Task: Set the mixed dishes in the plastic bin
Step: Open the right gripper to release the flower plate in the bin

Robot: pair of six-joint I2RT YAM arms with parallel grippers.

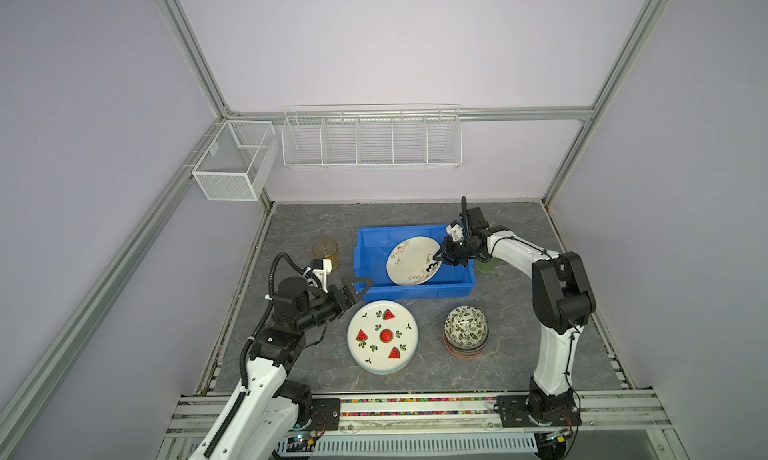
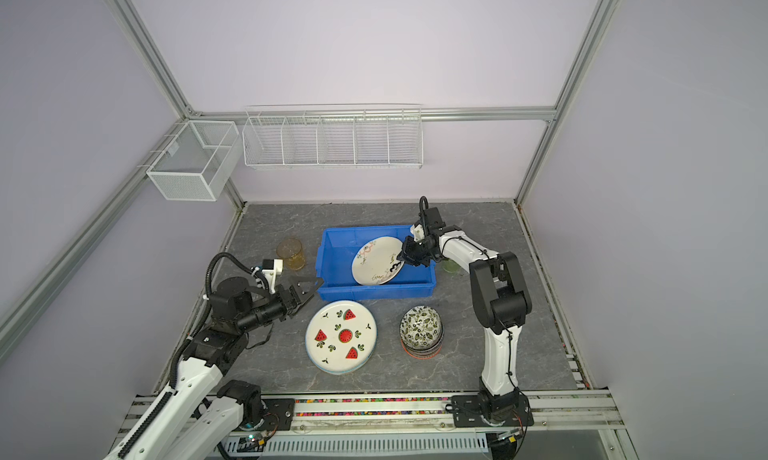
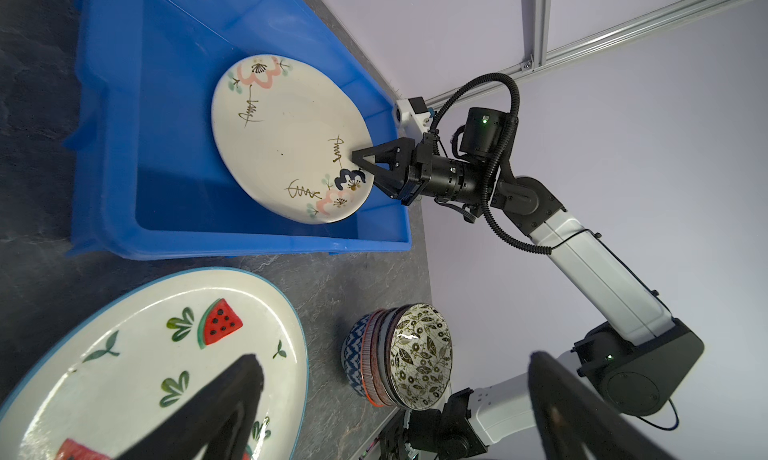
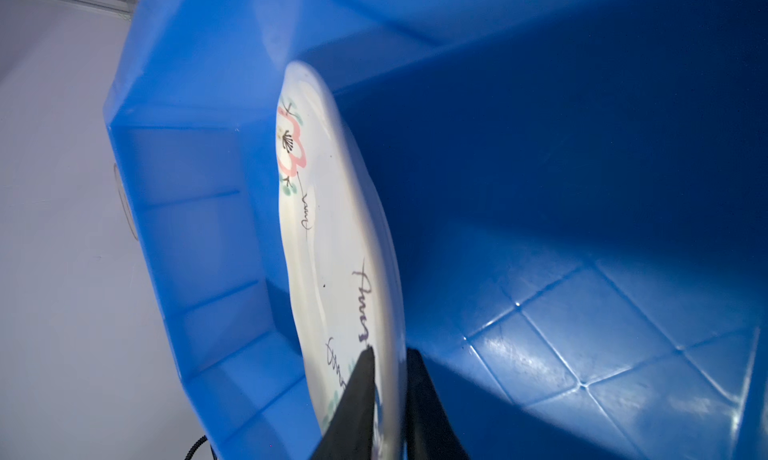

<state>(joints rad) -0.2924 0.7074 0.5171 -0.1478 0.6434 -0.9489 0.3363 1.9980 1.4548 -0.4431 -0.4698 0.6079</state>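
The blue plastic bin [image 1: 415,289] [image 2: 374,289] [image 3: 108,125] [image 4: 540,188] stands mid-table. Inside it a cream plate with drawings [image 1: 409,260] [image 2: 376,260] [image 3: 282,134] [image 4: 332,229] leans tilted, its right rim between the fingers of my right gripper [image 1: 436,259] [image 2: 400,259] [image 4: 388,354], which is shut on it. My left gripper [image 1: 361,285] [image 2: 309,287] [image 3: 395,360] is wide open and empty by the bin's front left corner, above the watermelon plate [image 1: 382,335] [image 2: 340,337] [image 3: 137,354]. A stack of patterned bowls [image 1: 465,331] [image 2: 420,331] [image 3: 415,354] sits front right.
An amber glass cup [image 1: 326,252] [image 2: 291,253] stands left of the bin. A green glass cup [image 1: 488,265] [image 2: 451,266] is right of it, partly hidden by the right arm. White wire baskets [image 1: 370,142] hang on the back wall.
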